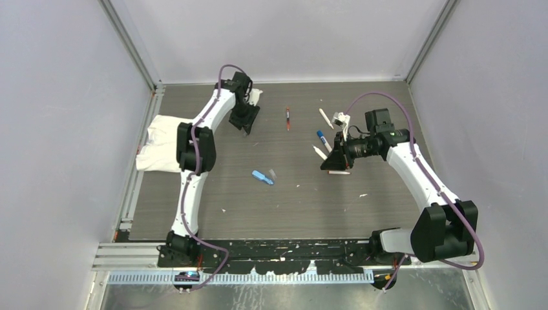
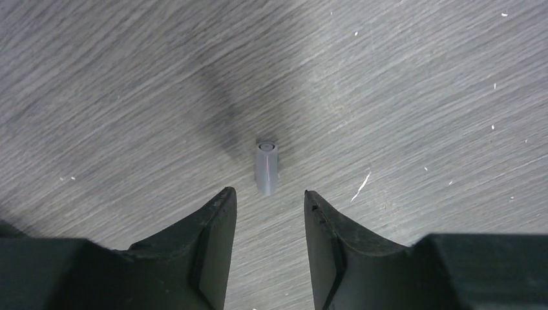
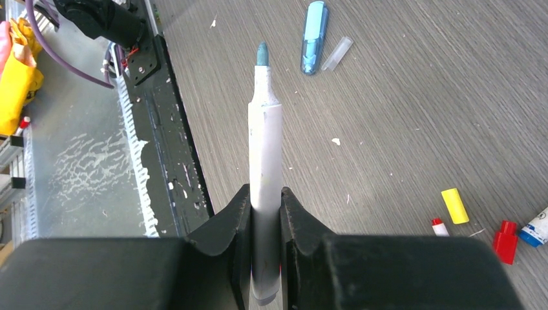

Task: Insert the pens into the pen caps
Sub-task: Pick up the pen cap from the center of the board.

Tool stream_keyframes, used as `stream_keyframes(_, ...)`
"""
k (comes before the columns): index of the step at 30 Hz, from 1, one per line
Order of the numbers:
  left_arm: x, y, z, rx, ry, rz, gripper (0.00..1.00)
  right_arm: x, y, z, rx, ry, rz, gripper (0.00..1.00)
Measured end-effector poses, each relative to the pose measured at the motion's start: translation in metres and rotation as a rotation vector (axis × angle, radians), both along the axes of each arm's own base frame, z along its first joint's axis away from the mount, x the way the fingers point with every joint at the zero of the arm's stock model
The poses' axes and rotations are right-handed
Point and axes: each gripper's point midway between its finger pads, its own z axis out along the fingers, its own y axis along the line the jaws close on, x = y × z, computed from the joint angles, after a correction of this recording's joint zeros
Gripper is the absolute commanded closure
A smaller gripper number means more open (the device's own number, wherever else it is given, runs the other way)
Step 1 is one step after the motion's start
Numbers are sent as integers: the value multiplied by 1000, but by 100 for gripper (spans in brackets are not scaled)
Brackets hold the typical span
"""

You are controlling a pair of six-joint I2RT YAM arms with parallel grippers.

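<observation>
Pen and cap, one to each arm.
Top view: left gripper (image 1: 244, 123) at 11 o'clock, right gripper (image 1: 335, 163) at 2. Left wrist: fingers apart, grey cap (image 2: 266, 168) loose at 12; likely light, slick, prone to roll, so pinch mid-length. Right wrist: fingers clamped mid-barrel on stiff white pen (image 3: 265, 148), tip at 12.

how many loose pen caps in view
4: a grey cap just ahead of the left gripper; a yellow cap and red cap lower right in the right wrist view; a clear cap beside the light-blue piece. More may be hidden.
</observation>
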Motion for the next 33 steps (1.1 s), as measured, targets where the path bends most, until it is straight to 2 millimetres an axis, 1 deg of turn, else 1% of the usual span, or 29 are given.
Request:
stream_keyframes(5, 6, -2, -5, 1, 1, -4, 58, 0, 0, -3, -4, 12, -1, 99)
stream_keyframes(6, 6, -2, -7, 2, 6, -4, 60, 1, -1, -3, -5, 13, -2, 99)
stream_keyframes(10, 4, -2, -18, 5, 30, -4, 62, 1, -1, -3, -5, 14, -2, 99)
stream_keyframes(12, 4, -2, -23, 8, 41, -3, 66, 2, 0, -3, -5, 15, -2, 99)
stream_keyframes(14, 6, -2, -21, 6, 38, -1, 72, 2, 0, -3, -5, 15, -2, 99)
stream_keyframes(22, 8, -1, -24, 14, 38, 14, 75, 3, -2, -5, -6, 21, -9, 99)
stream_keyframes(25, 8, 0, -24, 26, 34, 17, 82, 3, -2, -6, -7, 26, -10, 99)
stream_keyframes(29, 8, 1, -25, 39, 32, 31, 99, 3, -2, -5, -6, 26, -10, 99)
stream_keyframes(33, 7, 0, -24, 45, 28, 42, 99, 3, -2, -5, -6, 26, -10, 99)
